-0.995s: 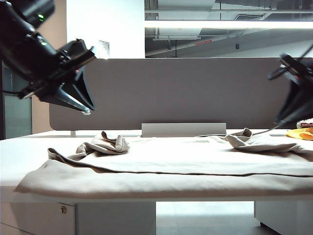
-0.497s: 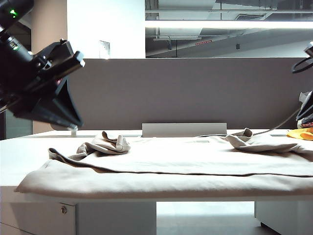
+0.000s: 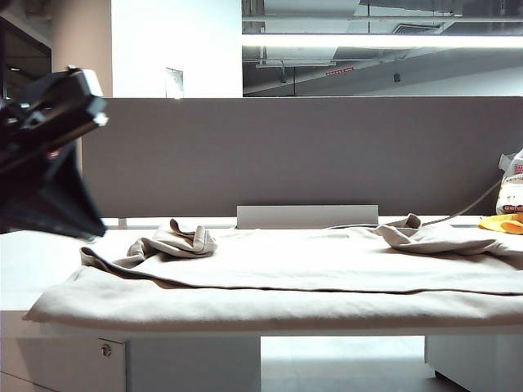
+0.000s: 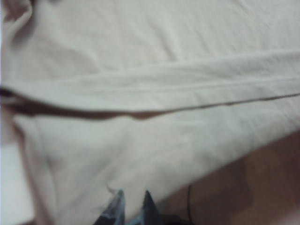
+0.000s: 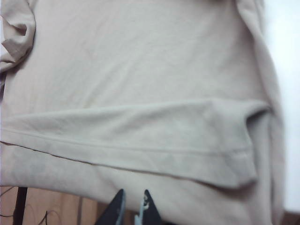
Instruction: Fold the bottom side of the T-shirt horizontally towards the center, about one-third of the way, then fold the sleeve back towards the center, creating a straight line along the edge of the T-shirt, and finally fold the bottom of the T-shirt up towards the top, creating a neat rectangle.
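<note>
Above T-shirt (image 3: 270, 282), both grippers' fingers (image 4: 117, 206) (image 5: 118, 206).

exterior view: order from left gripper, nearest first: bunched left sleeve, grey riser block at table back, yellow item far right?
From the left gripper, shut, hanging at the left edge above the table:
1. Bunched left sleeve of the T-shirt, just right of it.
2. Grey riser block, middle back.
3. Yellow item, far right edge.

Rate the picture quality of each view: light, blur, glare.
Exterior view: backlit, ceiling strip light glaring; the left end effector is a dark smear at the frame edge. Left wrist view: soft and blurred over the T-shirt, warm cast. Right wrist view: sharper, hem band readable, right end effector shut.
</note>
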`<state>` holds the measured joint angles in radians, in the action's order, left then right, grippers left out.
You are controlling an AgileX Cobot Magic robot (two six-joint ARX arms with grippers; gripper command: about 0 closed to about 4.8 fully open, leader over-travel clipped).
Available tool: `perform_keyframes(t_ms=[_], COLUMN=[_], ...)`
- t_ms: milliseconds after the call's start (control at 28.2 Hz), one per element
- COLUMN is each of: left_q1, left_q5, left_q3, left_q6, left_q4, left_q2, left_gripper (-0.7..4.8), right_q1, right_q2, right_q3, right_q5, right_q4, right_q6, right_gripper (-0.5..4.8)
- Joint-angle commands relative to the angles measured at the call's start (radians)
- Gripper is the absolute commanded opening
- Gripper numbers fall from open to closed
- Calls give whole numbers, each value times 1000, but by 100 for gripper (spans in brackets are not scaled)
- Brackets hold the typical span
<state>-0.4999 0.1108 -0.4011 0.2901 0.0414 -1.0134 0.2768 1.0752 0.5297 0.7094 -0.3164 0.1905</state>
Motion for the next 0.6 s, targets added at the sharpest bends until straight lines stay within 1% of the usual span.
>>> perform_keyframes(t_ms=[36,142,213,284,391,497,568,604], left_q1=[1,1,1,1,1,1,2,5], left_q5=[-20,-24,-21,-21,-20,-21,-26,-28], left_q3=[44,70,74,74,74,74,74,74], left_q6=[40,40,41,46,69,87,86,86], left_q4=[-7,-6,-6,-6,-2,11,25,34], left_q2=[52,87,90,90,90,90,90,90], left_gripper=[53,55,68,95,157,197,198,213], right_q1=[30,29,29,29,31,48,64,73], right_q2=[-10,-10,-10,-11,-11,-11,-12,-12], right_q3=[-22,-34,-42,-51,-66,-85,-91,-91], right_q5=[36,35,29,26,21,-1,-20,-27], right_q4=[-16,-28,-34,-43,-54,-65,-90,-104], right_q6=[0,1,18,20,23,25,21,14], right_gripper=[54,59,89,118,127,134,161,171])
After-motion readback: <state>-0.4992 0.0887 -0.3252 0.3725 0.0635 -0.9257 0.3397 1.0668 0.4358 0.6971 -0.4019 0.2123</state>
